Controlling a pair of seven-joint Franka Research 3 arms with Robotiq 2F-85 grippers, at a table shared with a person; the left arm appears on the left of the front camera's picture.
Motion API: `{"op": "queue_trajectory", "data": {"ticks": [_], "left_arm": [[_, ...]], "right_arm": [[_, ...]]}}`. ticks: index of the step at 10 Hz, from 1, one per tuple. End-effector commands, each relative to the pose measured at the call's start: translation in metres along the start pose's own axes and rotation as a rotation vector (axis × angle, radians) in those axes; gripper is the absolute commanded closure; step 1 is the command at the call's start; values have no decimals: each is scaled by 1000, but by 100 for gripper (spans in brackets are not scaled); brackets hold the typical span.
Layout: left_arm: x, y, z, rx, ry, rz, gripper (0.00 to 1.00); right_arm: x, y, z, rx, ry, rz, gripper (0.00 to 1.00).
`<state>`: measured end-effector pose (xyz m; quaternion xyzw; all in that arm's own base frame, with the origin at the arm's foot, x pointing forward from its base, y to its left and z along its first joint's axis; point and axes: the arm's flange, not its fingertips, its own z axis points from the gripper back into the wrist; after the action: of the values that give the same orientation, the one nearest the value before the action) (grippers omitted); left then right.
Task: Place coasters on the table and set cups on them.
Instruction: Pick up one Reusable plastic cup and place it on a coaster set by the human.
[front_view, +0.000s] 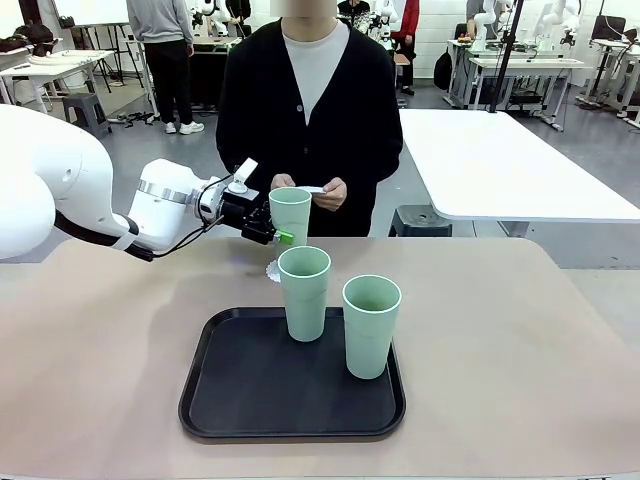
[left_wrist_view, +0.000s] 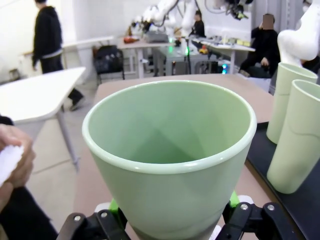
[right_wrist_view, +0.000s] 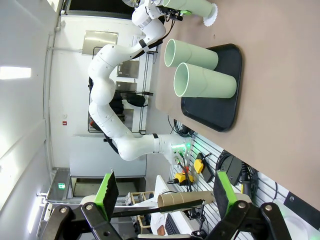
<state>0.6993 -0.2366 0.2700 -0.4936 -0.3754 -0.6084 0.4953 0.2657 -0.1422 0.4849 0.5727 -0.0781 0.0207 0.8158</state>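
While the left gripper (front_view: 279, 235) clamps one cup (front_view: 290, 210) above a coaster (front_view: 271, 270), the right gripper (right_wrist_view: 166, 189) gapes wide.

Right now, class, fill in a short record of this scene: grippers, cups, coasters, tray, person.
Left gripper: shut on held cup, upright
Right gripper: open, holding nothing
Tray: black, bearing left cup and right cup, both upright
Laid coaster: on the table beyond the tray, by the held cup's base; contact hidden
Person's hands: holding thin white piece, likely a coaster
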Motion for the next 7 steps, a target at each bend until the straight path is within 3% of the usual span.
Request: {"op": "queue_trajectory", "data": {"ticks": [1,7], "left_arm": [[2,-15,1,-24,14,21,14],[-5,-28,1,-33,10,-5,14]], "right_arm": [[0,0,1,6,-1,4,0],[0,0,1,6,-1,4,0]]}}
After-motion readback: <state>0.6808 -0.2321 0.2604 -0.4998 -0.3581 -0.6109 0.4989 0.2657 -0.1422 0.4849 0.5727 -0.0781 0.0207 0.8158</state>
